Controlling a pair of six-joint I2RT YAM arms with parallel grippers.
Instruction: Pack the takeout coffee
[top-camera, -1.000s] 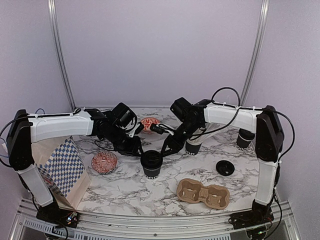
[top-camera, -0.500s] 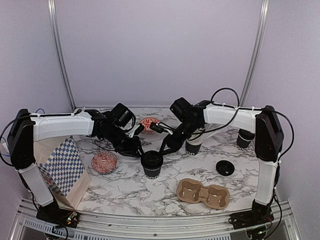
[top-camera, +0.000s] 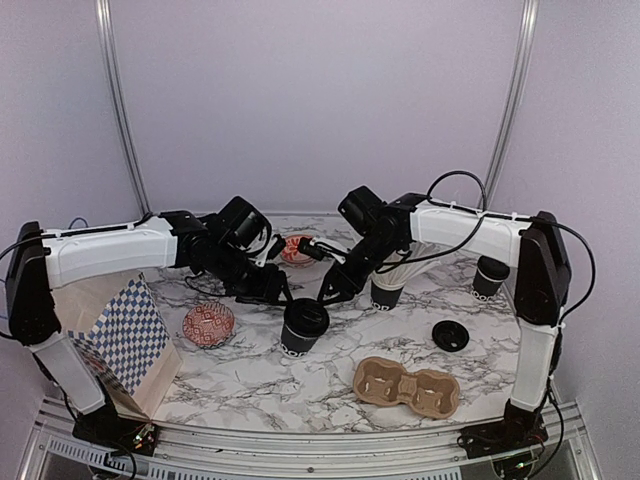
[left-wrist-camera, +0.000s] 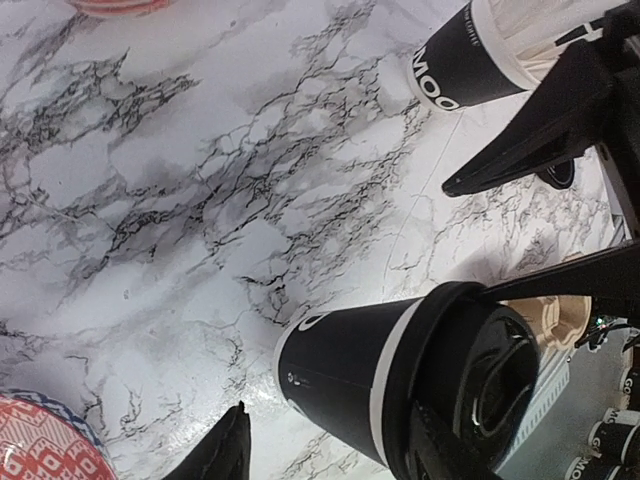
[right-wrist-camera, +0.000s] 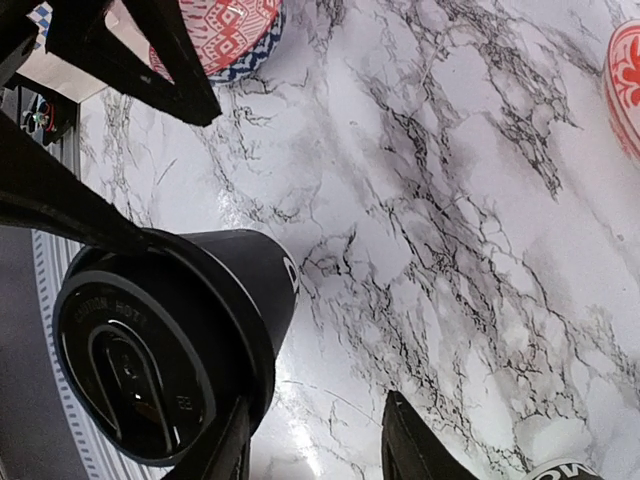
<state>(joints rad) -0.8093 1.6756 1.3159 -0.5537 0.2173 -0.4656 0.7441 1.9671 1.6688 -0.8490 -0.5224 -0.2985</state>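
Note:
A black takeout cup with its black lid on (top-camera: 302, 328) stands tilted at the table's middle. It also shows in the left wrist view (left-wrist-camera: 380, 375) and the right wrist view (right-wrist-camera: 160, 340). My left gripper (top-camera: 277, 294) (left-wrist-camera: 335, 455) is open and straddles the cup: one finger is over the lid, the other is apart from the base. My right gripper (top-camera: 327, 292) (right-wrist-camera: 320, 450) is open, with one finger by the lid's rim. A second black cup without a lid (top-camera: 490, 276) stands at the far right. A loose black lid (top-camera: 450, 335) lies in front of it.
The black cup of white sticks (top-camera: 388, 290) stands just right of my right gripper. The brown two-hole carrier tray (top-camera: 405, 386) lies front right. A checked paper bag (top-camera: 125, 335) lies at the left. Red patterned bowls sit front left (top-camera: 208, 324) and at the back (top-camera: 298, 248).
Both grippers have shifted a little up and back around the lidded cup. The cup now leans, where it stood upright before.

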